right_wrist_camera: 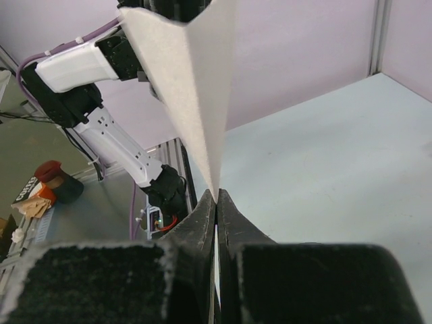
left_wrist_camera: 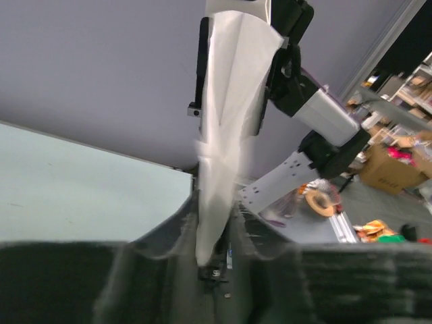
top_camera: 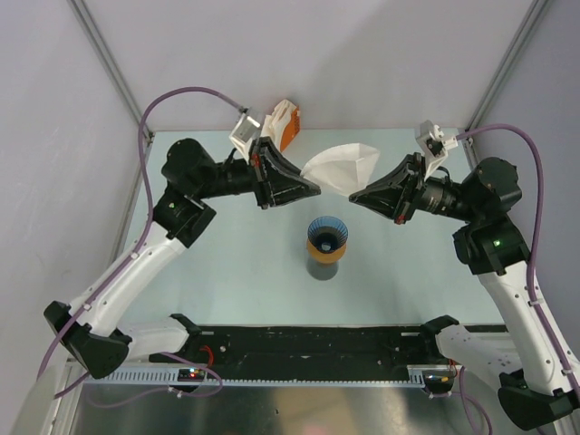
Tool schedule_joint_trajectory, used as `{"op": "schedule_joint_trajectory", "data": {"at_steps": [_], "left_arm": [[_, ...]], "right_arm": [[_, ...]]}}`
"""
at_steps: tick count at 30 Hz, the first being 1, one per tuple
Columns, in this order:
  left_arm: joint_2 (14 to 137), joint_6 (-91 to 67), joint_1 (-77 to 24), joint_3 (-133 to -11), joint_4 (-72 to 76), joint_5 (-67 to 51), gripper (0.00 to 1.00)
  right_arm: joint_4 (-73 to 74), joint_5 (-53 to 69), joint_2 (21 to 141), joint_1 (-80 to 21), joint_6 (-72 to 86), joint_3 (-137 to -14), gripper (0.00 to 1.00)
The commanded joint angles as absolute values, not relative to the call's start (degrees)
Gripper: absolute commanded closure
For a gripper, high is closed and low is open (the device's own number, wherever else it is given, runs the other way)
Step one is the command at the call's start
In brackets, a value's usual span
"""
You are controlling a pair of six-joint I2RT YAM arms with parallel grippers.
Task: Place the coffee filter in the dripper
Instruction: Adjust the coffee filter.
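The white coffee filter hangs in the air between both grippers, above and behind the dripper. The dripper, a blue ribbed cone, sits on an orange ring atop a dark grey cup at mid-table. My right gripper is shut on the filter's right edge, and its tips pinch the paper. My left gripper is at the filter's left edge. In the left wrist view the filter is blurred and lies between the jaws, with a narrow dark gap beside it.
An orange and white box stands at the back of the table behind the left gripper. A black rail runs along the near edge between the arm bases. Grey walls close in the back and both sides.
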State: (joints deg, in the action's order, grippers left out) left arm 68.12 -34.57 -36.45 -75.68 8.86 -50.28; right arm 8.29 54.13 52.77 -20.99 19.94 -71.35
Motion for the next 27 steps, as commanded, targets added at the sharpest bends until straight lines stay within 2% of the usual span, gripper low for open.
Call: {"op": "schedule_joint_trajectory", "data": {"at_steps": [1,3,4,6,13,17,27], "left_arm": [[65.6,-34.5,-33.7,-75.6,10.4,-52.1,0.54],[65.2,-33.6,-31.0,-75.9,7.6,-52.1,0.30],[64.9,-32.6,-29.6,-76.4,4.6,-52.4,0.23],[64.2,-28.1,-26.8,-77.9,-3.0,-52.8,0.18],[62.8,-23.5,-23.1,-79.2,-9.9,-56.6,0.23],[63.7,-22.2,-25.8,-80.4,-10.2,-54.9,0.26],[65.4,-19.3,-32.9,-81.1,-13.2,-52.4,0.24]], "right_arm": [[7.7,56.5,51.6,-19.2,20.3,-71.6,1.00],[8.4,58.1,51.3,-18.4,20.1,-71.6,1.00],[9.5,58.8,51.2,-18.0,19.9,-71.8,1.00],[12.0,59.9,50.8,-17.4,18.3,-72.0,1.00],[18.4,64.1,50.9,-17.2,12.2,-72.0,1.00],[21.9,66.3,52.1,-18.0,8.3,-72.2,1.00],[30.6,65.9,54.7,-22.8,-1.4,-74.5,1.00]]}}
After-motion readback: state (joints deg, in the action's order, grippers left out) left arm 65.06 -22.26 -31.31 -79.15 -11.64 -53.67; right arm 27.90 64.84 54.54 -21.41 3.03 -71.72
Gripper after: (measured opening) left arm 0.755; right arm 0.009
